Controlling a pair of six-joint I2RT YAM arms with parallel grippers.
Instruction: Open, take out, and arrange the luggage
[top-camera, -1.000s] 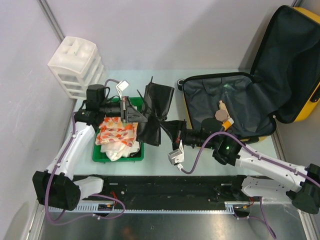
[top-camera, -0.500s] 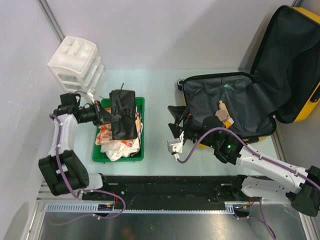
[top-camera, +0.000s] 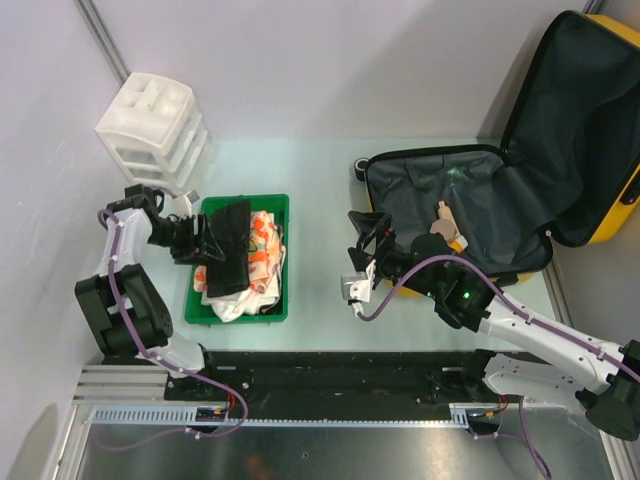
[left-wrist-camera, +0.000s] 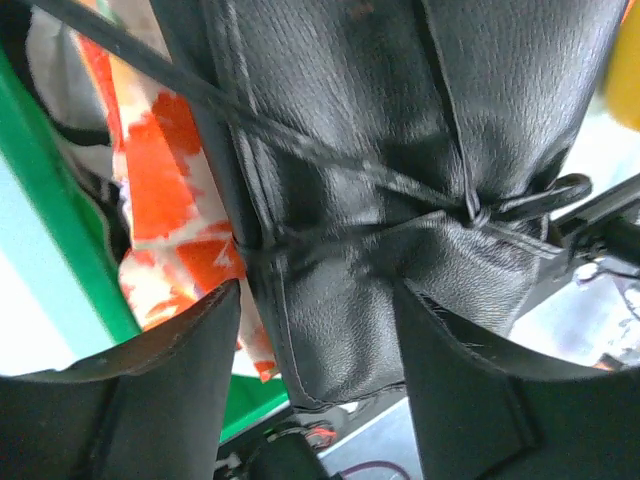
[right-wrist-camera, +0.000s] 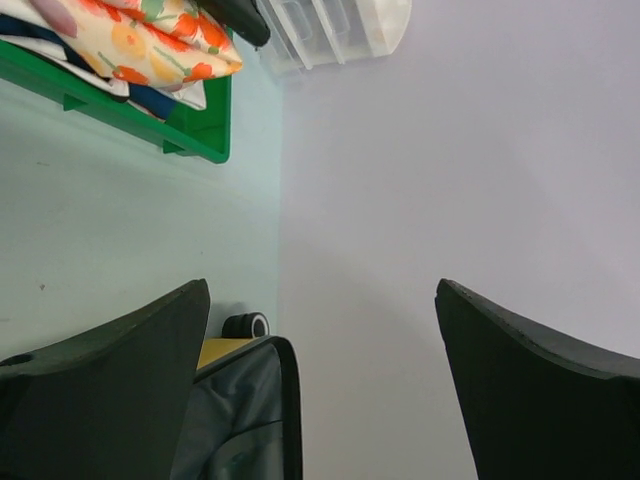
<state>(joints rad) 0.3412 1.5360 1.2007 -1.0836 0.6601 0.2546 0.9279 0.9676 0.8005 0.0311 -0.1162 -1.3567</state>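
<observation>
Arranging: left gripper (left-wrist-camera: 318, 290) straddles the black pouch (left-wrist-camera: 340, 150) on the green tray (right-wrist-camera: 200, 130), grip unclear; right gripper (right-wrist-camera: 322, 300), open and empty, should reach into the luggage (top-camera: 500, 215).

Grained, softly glossy black leather-look pouch (left-wrist-camera: 350, 120), stitched at the hems, bound with thin cord (left-wrist-camera: 478, 212). Beneath, orange-and-white printed cloth (left-wrist-camera: 165, 200), matt and creased, in a smooth green plastic tray (left-wrist-camera: 55, 220). Glossy shell and matt black fabric lining on the large yellow hard-shell suitcase (top-camera: 618, 228). At the far-left corner of the table (right-wrist-camera: 100, 220), milky white plastic drawer unit (top-camera: 150, 125). Table top pale, smooth, matt.
</observation>
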